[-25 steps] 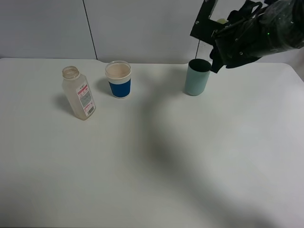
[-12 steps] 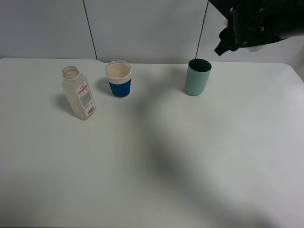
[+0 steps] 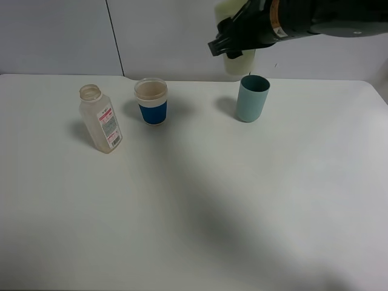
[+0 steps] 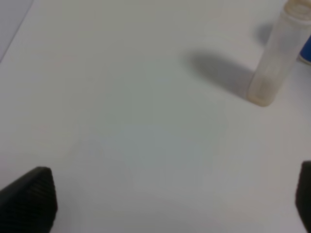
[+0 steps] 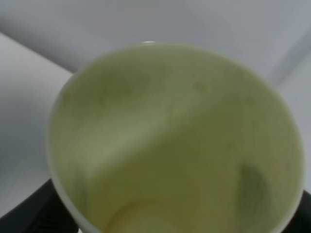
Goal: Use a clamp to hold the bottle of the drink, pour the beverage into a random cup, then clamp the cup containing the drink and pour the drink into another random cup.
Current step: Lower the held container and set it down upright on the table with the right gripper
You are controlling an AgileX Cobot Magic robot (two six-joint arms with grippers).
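Observation:
The uncapped translucent bottle [image 3: 101,119] with a red-and-white label stands at the left of the table. A blue cup with a white rim [image 3: 151,101] stands to its right and a teal cup [image 3: 251,98] further right. My right gripper [image 3: 233,45] is high at the back, shut on a pale yellow-green cup [image 3: 237,62] held above and just left of the teal cup. That cup fills the right wrist view [image 5: 175,141]. My left gripper [image 4: 165,204] is open and empty over bare table, some way from the bottle [image 4: 274,63].
The white table [image 3: 242,200] ends at a grey wall behind the cups. The right arm's dark body [image 3: 315,15] reaches in from the upper right. The blue cup's edge [image 4: 307,51] shows beside the bottle in the left wrist view.
My right arm has lifted away from the teal cup's rim and swung left along the back with the pale cup. The bottle and the two standing cups have not moved.

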